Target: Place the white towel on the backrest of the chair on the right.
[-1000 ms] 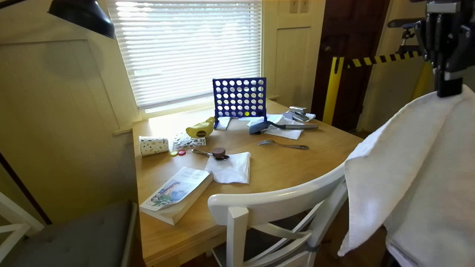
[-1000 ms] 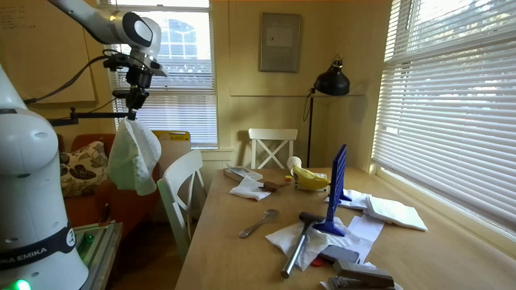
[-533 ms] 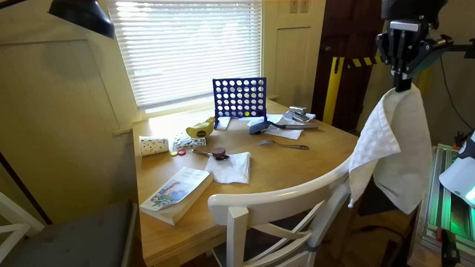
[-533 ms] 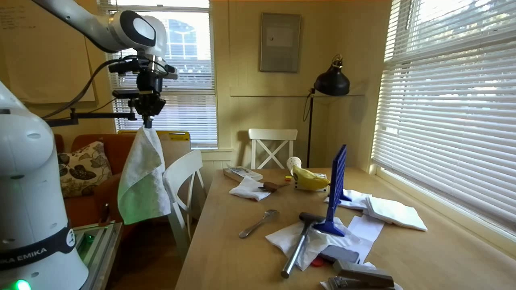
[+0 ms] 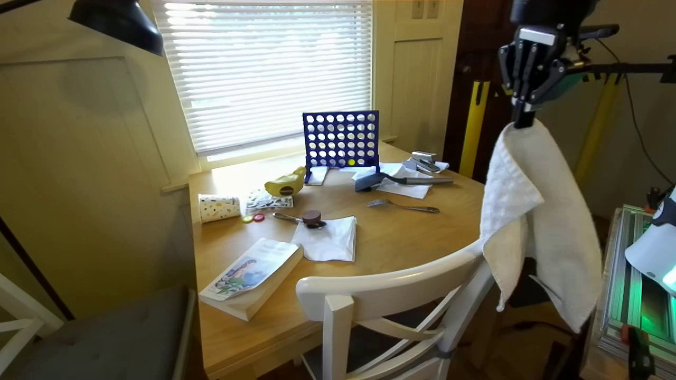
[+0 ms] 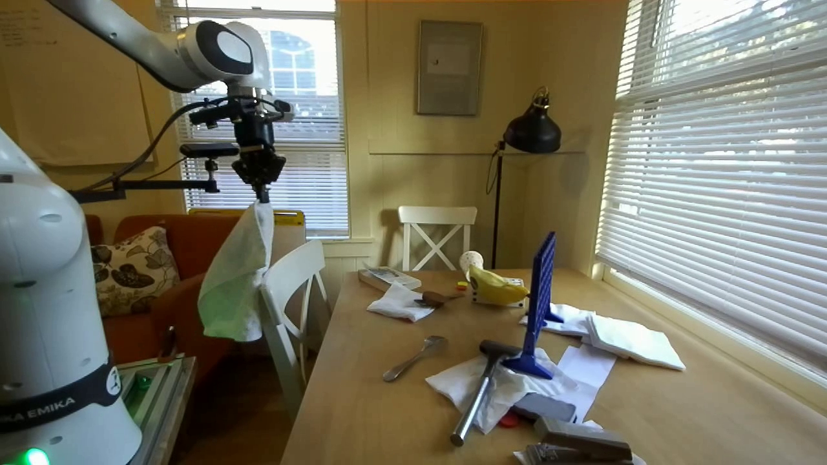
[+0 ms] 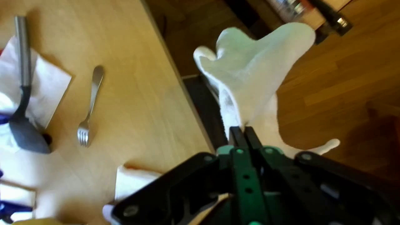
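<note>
White towel (image 5: 557, 221), suspended at the backrest (image 5: 393, 293) of a white cross-back chair (image 6: 292, 268); not yet draped

Chair: stands beside the wooden table (image 5: 422, 235), back outward, which leaves the top of the backrest exposed for draping. Judged to be the chair meant.

Towel: hangs at one end of the chair's backrest, off the table; whether cloth touches wood cannot be told. Taken near its upper edge, presumably so the length falls free for folding over. Hem hangs lower than the backrest's top, so the pinched end will likely have to cross it.

Gripper (image 7: 243, 128): above the level of the chair's backrest, pointing down. Narrow; fingers (image 7: 236, 137) drawn together on a gathered fold of towel, touching nothing else that shows.

Paperback book (image 5: 253, 274) and paper napkin (image 5: 330, 245): flat on the table, just past the chair.

Fork (image 5: 406, 206): loose, farther past the chair.

Connect Four rack (image 5: 346, 140): upright on its feet, well apart from the chair.
</note>
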Action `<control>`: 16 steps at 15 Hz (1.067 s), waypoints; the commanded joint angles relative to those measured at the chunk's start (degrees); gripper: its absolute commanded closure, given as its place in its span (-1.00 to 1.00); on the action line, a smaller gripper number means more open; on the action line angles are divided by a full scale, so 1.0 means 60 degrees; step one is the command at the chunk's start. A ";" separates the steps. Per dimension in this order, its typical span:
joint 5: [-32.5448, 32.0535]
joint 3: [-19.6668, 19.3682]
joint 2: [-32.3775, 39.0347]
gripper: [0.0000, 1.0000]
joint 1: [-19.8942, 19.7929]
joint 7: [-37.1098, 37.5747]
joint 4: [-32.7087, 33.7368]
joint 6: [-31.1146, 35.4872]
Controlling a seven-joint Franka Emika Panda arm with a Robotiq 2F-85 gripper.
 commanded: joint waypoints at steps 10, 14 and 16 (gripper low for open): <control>-0.0785 -0.0198 0.2570 0.98 0.0006 -0.2506 0.0816 0.4923; -0.0746 -0.0071 0.2944 0.98 -0.0116 -0.2663 0.1130 0.4534; -0.0964 -0.0058 0.2887 0.98 -0.0277 -0.2303 0.1063 0.4011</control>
